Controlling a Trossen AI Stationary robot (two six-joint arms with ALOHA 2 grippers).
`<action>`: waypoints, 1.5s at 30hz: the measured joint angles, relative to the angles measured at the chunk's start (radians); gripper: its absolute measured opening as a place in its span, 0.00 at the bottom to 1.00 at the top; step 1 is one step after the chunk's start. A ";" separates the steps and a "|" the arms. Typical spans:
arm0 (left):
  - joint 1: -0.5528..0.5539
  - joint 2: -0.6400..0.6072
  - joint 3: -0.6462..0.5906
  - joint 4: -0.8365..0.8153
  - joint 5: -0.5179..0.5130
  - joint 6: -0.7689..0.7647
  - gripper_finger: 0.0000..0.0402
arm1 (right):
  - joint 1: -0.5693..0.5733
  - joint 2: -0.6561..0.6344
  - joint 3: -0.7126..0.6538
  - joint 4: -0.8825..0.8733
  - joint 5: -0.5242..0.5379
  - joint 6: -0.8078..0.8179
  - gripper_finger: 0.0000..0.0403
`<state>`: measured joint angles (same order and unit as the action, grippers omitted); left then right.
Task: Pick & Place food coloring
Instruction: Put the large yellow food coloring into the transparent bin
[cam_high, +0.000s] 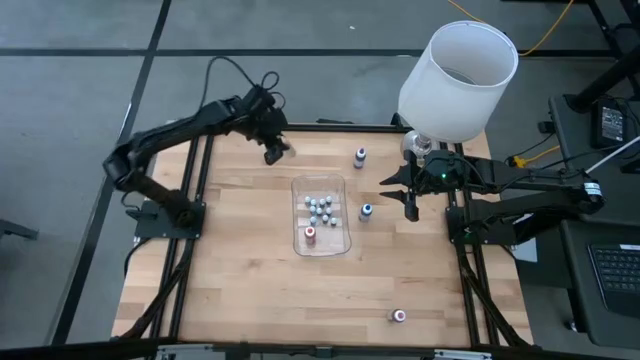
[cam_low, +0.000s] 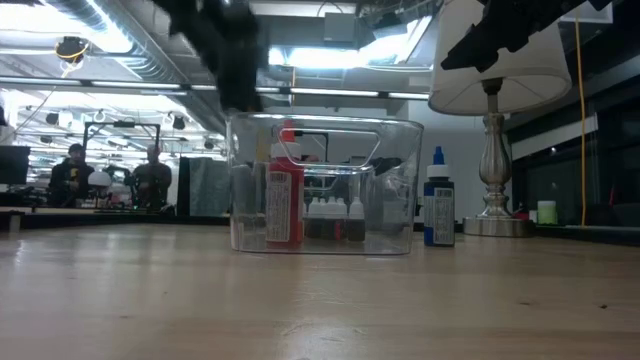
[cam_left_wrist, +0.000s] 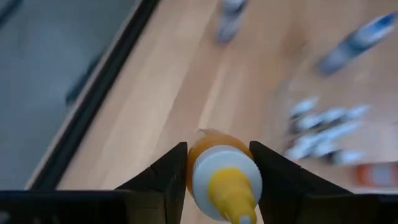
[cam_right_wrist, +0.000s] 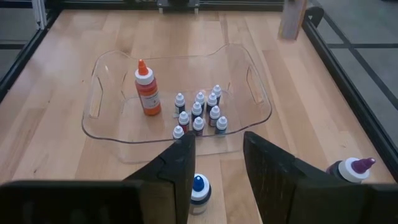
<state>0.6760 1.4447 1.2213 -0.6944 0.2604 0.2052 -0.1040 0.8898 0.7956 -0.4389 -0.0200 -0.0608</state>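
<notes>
The food coloring is a set of small bottles spread over the table. A yellow-capped orange bottle (cam_left_wrist: 221, 177) sits clamped between the two dark fingers (cam_left_wrist: 163, 180) of the left gripper (cam_high: 274, 150), whose jaws press on both of its sides; this gripper hangs above the far left part of the wooden table (cam_high: 240, 290), apart from the other bottles. In the clear plastic tray (cam_right_wrist: 255, 109) at the table's middle stands a cluster of tiny white-capped bottles (cam_right_wrist: 200, 115), close together and upright, with a larger red bottle (cam_right_wrist: 147, 90) beside them in the same tray. Outside the tray, a blue-capped bottle (cam_right_wrist: 198, 194) stands just beside its right wall, directly ahead of the right gripper (cam_high: 410, 198). The right gripper's jaws stand partly apart with nothing between them, above the table near its right edge. A purple-capped bottle (cam_right_wrist: 350, 169) stands near the far edge, close to the tray's far right corner, and another small bottle (cam_high: 398, 316) stands near the front edge, its colour hard to tell. A lamp with a big white lampshade (cam_high: 458, 78) rises at the far right corner, just behind the right arm. In the low view, people (cam_low: 110, 178) show in the room behind the table.
</notes>
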 joint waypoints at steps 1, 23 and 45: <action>-0.029 -0.027 0.024 -0.009 0.000 -0.016 0.36 | 0.000 0.000 0.000 0.000 0.000 0.000 0.34; -0.601 -0.026 0.266 -0.156 -0.371 -0.539 0.36 | 0.000 0.000 0.000 0.000 0.000 0.000 0.34; -0.727 0.391 0.266 -0.003 -0.337 -0.673 0.36 | 0.000 0.000 0.000 0.000 0.000 0.000 0.34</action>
<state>-0.0509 1.8354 1.4868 -0.6969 -0.0768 -0.4674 -0.1043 0.8894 0.7956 -0.4389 -0.0200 -0.0608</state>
